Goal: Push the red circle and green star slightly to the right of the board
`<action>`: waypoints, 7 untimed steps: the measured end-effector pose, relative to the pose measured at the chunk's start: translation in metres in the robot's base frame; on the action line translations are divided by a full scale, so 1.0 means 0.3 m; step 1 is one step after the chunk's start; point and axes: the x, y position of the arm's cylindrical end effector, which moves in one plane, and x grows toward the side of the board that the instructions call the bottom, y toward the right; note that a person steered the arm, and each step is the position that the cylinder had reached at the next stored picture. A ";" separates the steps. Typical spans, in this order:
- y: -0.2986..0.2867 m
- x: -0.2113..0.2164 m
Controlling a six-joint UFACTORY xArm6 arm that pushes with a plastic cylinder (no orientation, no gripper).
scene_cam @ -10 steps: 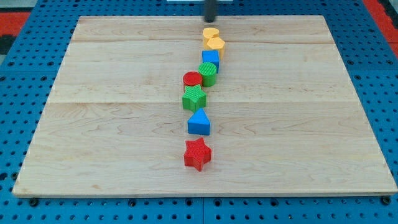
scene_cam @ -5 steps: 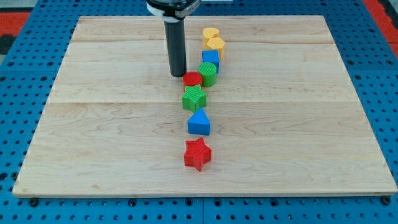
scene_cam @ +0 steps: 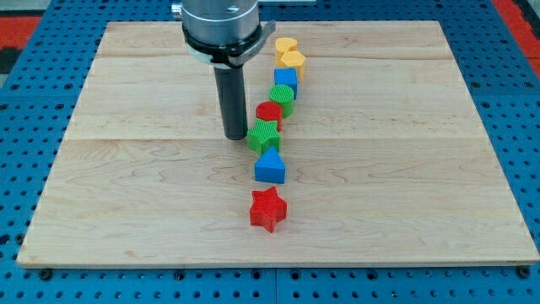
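You have no jaws here to read as wide, narrow or holding: the end effector is a plain dark rod, and my tip (scene_cam: 235,136) rests on the worktop (scene_cam: 126,186) just left of the green star (scene_cam: 264,136), close to touching it, though contact cannot be confirmed.

The red circle (scene_cam: 268,111) sits just far of the green star and looks to touch it, near the middle of the board. Both belong to a crowded column: a green cylinder (scene_cam: 283,99), a blue block (scene_cam: 286,80) and two yellow blocks (scene_cam: 289,53) lie farther away, while a blue triangle (scene_cam: 270,166) and a red star (scene_cam: 268,209) lie nearer.

Treat both targets as light, rigid little pieces that likely slide easily on smooth wood. You cannot take hold of them; you can only press against a left-hand face. The star's points may make it rotate if you push off-centre, and the round circle will likely glance off the tip sideways. Aim at the seam between the two, low on their left sides, and expect the neighbouring green cylinder and blue triangle to be nudged.
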 end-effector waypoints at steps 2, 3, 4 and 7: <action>0.048 0.003; 0.051 0.028; 0.008 -0.021; 0.061 -0.088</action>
